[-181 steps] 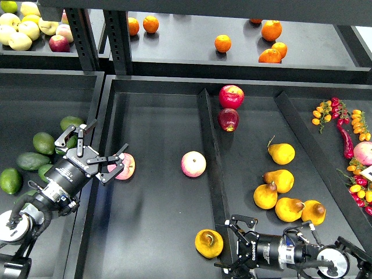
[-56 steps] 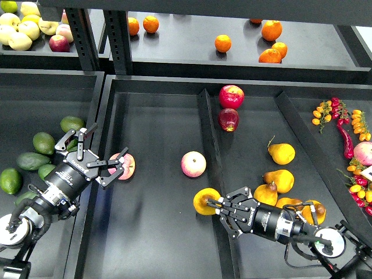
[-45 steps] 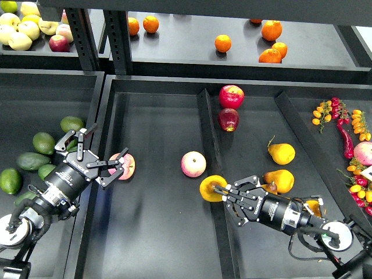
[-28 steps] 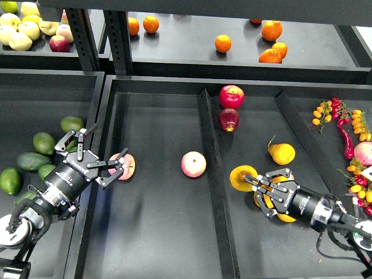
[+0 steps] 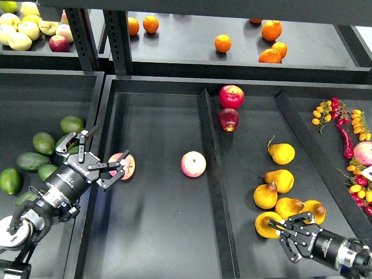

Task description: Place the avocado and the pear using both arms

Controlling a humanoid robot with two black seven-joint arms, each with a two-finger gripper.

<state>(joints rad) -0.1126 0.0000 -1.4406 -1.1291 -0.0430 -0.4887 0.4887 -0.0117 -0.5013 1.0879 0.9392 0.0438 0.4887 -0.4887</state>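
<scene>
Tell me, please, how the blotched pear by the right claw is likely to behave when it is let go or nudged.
The pear looks rounded and smooth-skinned, so it may roll a little on the flat black tray floor. It lies close to the other pears, which would probably stop it. Its dark patch hints at soft flesh, so the right claw could bruise it.

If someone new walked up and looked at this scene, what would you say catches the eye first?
Probably the cluster of orange-yellow pears in the right compartment of the black tray, where the right gripper sits against the blotched orange-yellow pear, its jaws nearly shut. On the left, the left gripper hangs open between the dark green glossy avocados and a pink-red apple.
</scene>
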